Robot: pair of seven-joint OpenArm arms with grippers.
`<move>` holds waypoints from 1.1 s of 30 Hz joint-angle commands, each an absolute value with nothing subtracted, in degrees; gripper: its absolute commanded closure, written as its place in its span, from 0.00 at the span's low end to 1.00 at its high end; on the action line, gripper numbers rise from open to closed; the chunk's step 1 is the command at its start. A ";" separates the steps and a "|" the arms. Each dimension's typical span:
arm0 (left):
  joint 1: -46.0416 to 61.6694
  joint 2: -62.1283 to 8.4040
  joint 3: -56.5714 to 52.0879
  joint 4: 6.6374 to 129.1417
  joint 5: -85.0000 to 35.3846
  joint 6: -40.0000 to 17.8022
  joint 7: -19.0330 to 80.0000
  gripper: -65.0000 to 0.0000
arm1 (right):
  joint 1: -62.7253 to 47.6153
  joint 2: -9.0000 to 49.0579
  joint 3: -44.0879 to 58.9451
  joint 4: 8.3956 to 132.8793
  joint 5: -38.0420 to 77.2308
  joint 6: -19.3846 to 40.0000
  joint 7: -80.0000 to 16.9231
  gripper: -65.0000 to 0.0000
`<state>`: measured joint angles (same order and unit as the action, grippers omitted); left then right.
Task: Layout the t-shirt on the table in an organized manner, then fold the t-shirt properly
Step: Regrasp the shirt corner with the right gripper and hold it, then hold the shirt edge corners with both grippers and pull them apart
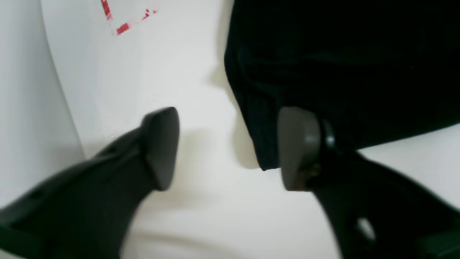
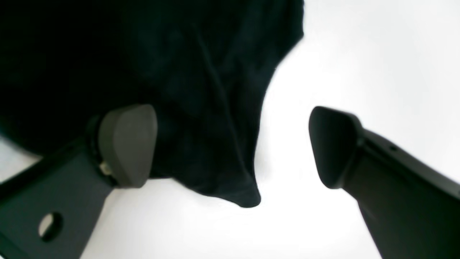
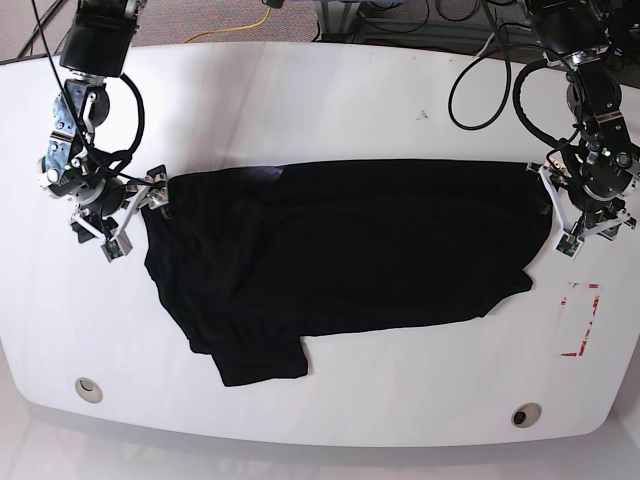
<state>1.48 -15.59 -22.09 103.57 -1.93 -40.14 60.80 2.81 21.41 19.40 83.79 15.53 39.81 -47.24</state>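
Observation:
The black t-shirt [image 3: 340,250] lies spread across the middle of the white table [image 3: 330,90], wrinkled, with one sleeve sticking out at the front left and a faint purple patch [image 3: 270,175] near its far edge. My left gripper [image 3: 556,205] is at the shirt's right edge. In the left wrist view it [image 1: 230,149] is open, one finger over the cloth [image 1: 341,54] and one over bare table, with a cloth corner between. My right gripper [image 3: 150,195] is at the shirt's left edge. It [image 2: 230,145] is open, straddling a pointed cloth corner [image 2: 143,54].
A red rectangular outline [image 3: 580,320] is marked on the table at the right front; it also shows in the left wrist view [image 1: 122,21]. Two small round holes [image 3: 88,388] [image 3: 524,413] sit near the front edge. Cables hang behind the table's far edge.

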 commanded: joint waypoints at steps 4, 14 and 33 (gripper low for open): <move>0.92 -16.31 -22.29 104.57 -2.07 -40.00 60.18 0.56 | 3.47 21.85 22.29 76.26 16.13 40.00 -40.92 0.00; 2.51 -16.40 -23.69 104.66 -2.07 -40.00 60.18 0.57 | 2.86 21.85 23.43 70.99 16.13 40.00 -37.23 0.00; 4.97 -16.31 -30.37 104.48 -2.15 -40.00 60.18 0.53 | 0.84 19.82 23.34 71.16 16.04 40.00 -37.23 0.97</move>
